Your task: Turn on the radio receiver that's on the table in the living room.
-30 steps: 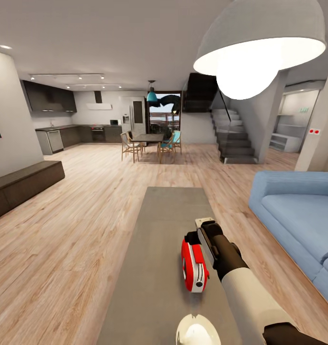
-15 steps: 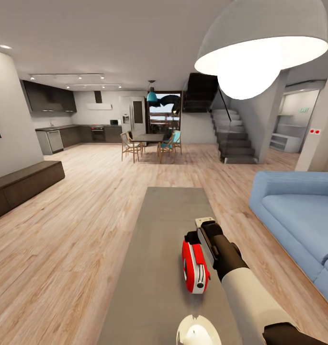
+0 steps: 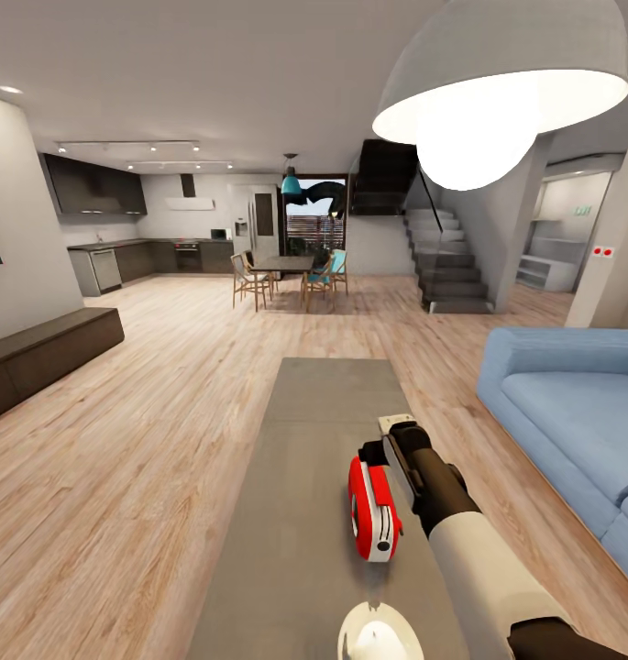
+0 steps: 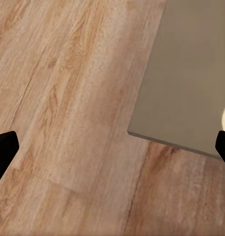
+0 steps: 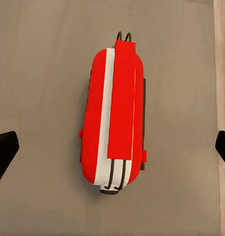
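Long grey table (image 3: 304,513) on wood floor (image 3: 121,477) — 1 red radio receiver (image 3: 372,510) standing on it

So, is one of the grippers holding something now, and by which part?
Nothing is held. The right gripper is open above the radio on the table; the left gripper is open over the floor.
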